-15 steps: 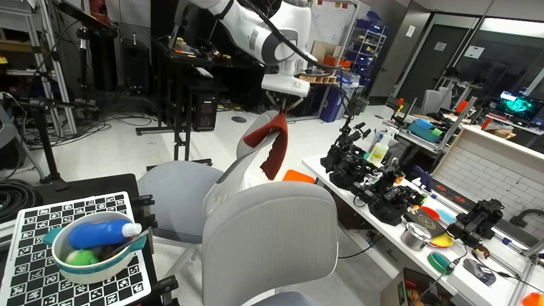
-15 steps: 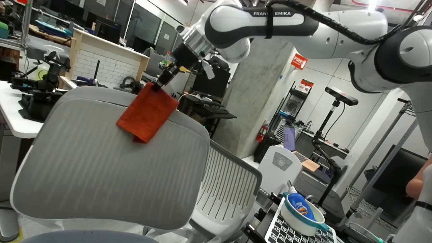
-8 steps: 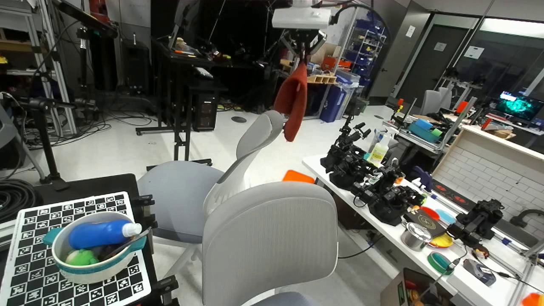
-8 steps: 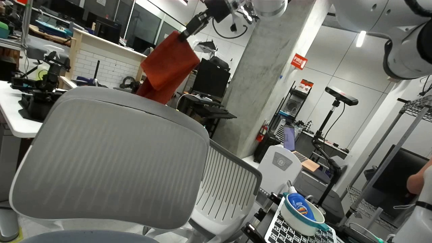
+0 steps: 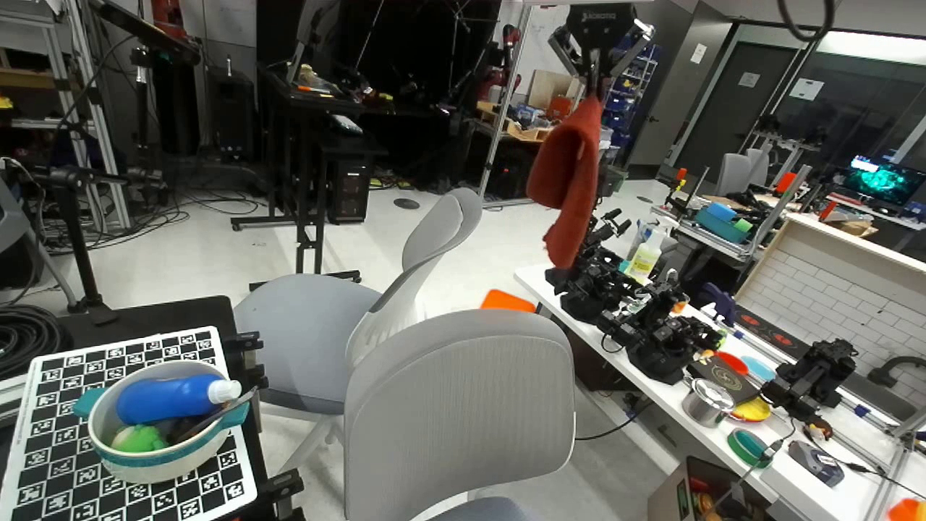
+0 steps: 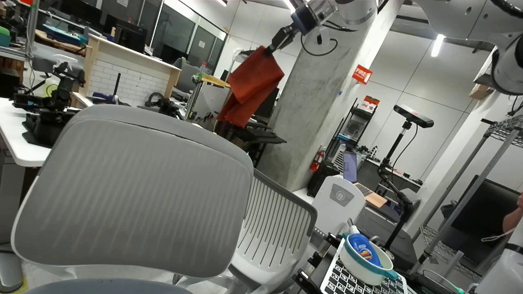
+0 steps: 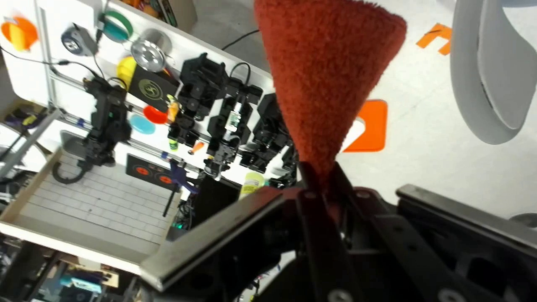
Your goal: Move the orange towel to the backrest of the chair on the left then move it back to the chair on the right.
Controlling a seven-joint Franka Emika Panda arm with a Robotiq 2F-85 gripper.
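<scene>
Lab floor (image 5: 365,250), two foreground chairs (image 5: 459,405) (image 5: 304,325), one end effector (image 5: 595,88) pinching one orange towel (image 5: 553,163)

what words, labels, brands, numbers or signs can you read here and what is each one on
"ROBOTIQ", on the gripper.
"FIRE", on the red sign.
Too small or blurred to read: the blue bottle's label, the white sheet on the glass, the lit monitor.

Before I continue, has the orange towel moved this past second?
Yes: in an exterior view, the orange towel has moved up and right, clear of the left chair's backrest.
</scene>
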